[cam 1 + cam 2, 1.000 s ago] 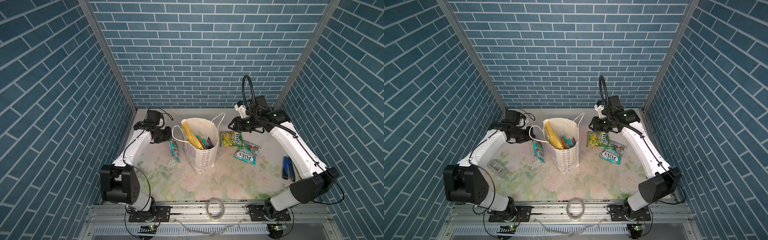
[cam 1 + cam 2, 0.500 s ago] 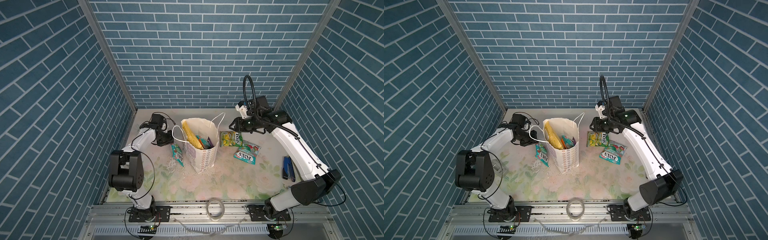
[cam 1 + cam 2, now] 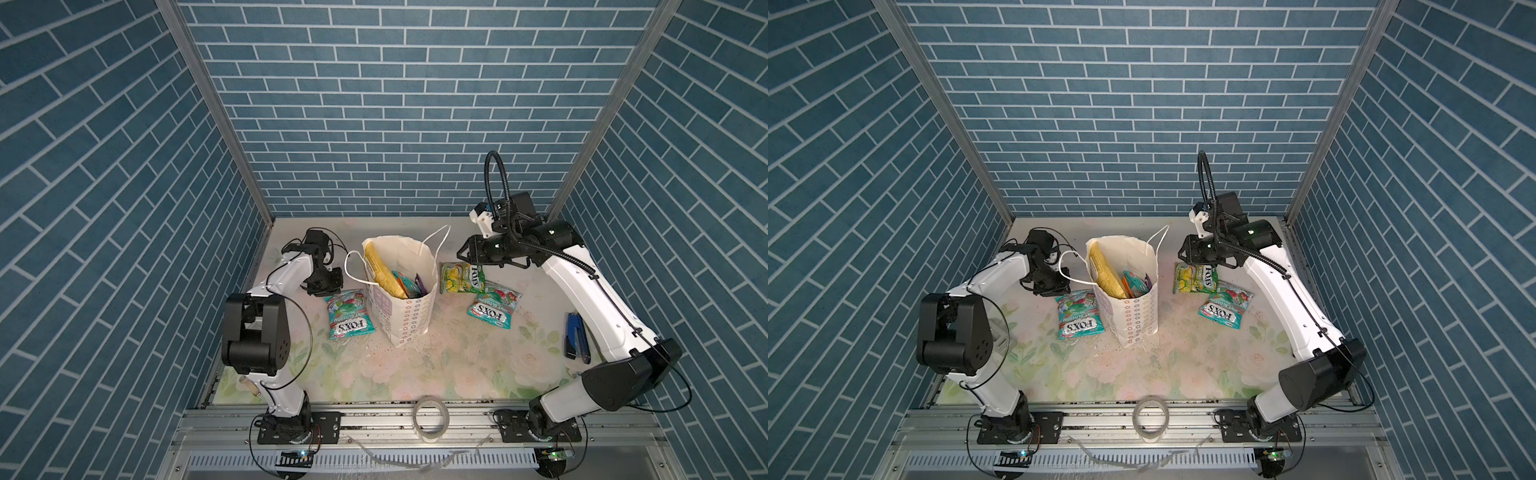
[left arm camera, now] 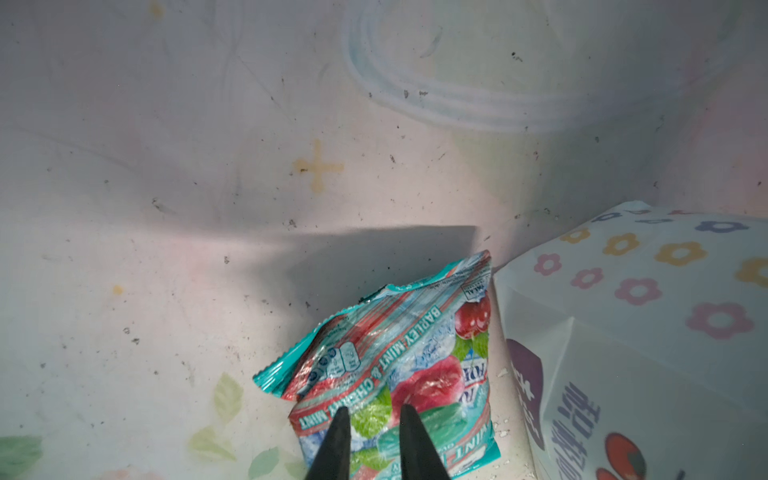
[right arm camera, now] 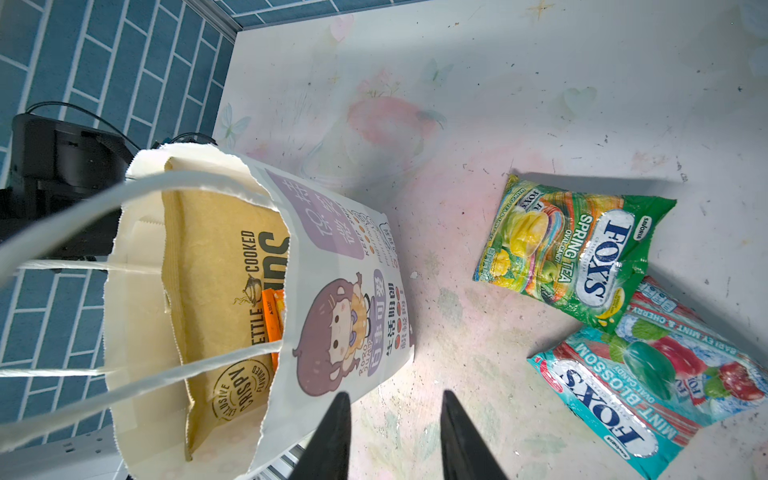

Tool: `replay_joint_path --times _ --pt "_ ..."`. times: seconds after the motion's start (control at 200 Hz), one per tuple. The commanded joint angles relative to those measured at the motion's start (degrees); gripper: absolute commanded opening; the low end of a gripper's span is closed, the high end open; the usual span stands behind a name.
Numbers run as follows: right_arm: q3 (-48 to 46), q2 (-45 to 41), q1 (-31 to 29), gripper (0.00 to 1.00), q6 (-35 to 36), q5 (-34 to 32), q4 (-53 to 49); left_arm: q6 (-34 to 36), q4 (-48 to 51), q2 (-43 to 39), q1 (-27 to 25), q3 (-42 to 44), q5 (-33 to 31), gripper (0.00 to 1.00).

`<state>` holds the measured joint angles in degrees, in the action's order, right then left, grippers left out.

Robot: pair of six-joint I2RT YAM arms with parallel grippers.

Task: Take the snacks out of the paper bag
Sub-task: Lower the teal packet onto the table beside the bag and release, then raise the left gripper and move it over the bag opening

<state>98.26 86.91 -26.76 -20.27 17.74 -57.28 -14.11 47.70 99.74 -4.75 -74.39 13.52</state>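
Observation:
The white paper bag (image 3: 409, 307) (image 3: 1133, 316) stands upright mid-table. In it a yellow-olive chips bag (image 3: 380, 270) (image 5: 220, 257) leans beside an orange packet (image 5: 274, 316) and other small snacks (image 3: 409, 284). A teal FOX'S packet (image 3: 348, 314) (image 4: 395, 357) lies flat left of the bag. My left gripper (image 3: 328, 282) (image 4: 373, 409) hovers over its far end, jaws slightly open, nothing pinched. A yellow-green packet (image 3: 462, 277) (image 5: 573, 249) and a second teal packet (image 3: 493, 305) (image 5: 656, 382) lie right of the bag. My right gripper (image 3: 463, 253) (image 5: 395, 395) stands open and empty between them and the bag.
A dark blue stapler-like object (image 3: 577, 336) lies by the right arm near the right edge. A clear tape roll (image 3: 432, 419) sits on the front rail. One of the bag's string handles (image 3: 353, 266) loops out towards the left gripper, the other stands up at the bag's right side.
The left arm swung in towards the bag and lowered the teal packet, which now lies flat on the table. Its jaws have parted off it. The right arm has not moved.

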Motion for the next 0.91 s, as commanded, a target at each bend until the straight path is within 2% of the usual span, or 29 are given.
replay_joint_path --times 0.0,0.19,0.4,0.565,0.66,0.755,0.9 --pt "-0.3 -1.5 -0.5 0.37 -1.3 -1.6 -1.5 0.4 2.7 -1.4 0.4 -1.8 -2.0 0.24" --pt "0.6 -1.7 -0.5 0.37 -0.2 -4.9 -3.5 -1.9 6.2 -12.2 0.4 -3.3 -6.8 0.25" --pt "3.3 -0.3 -0.4 0.37 1.9 -7.4 -5.5 -6.6 10.8 -26.1 -1.5 -7.9 -3.8 0.24" --pt "4.8 1.1 -0.1 0.38 3.7 -8.7 -7.0 -8.9 15.4 -36.3 -10.7 -14.6 -11.7 0.24" --pt "5.8 2.9 0.1 0.38 4.3 -7.8 -8.3 -10.5 16.7 -39.4 -14.6 -17.8 -13.1 0.24" --pt "6.3 4.0 0.1 0.38 4.5 -7.1 -8.6 -12.3 19.1 -39.0 -21.2 -21.4 -16.7 0.24" --pt "6.5 4.4 0.2 0.38 4.7 -6.1 -8.4 -13.7 19.0 -33.9 -35.5 -28.7 -25.4 0.26"
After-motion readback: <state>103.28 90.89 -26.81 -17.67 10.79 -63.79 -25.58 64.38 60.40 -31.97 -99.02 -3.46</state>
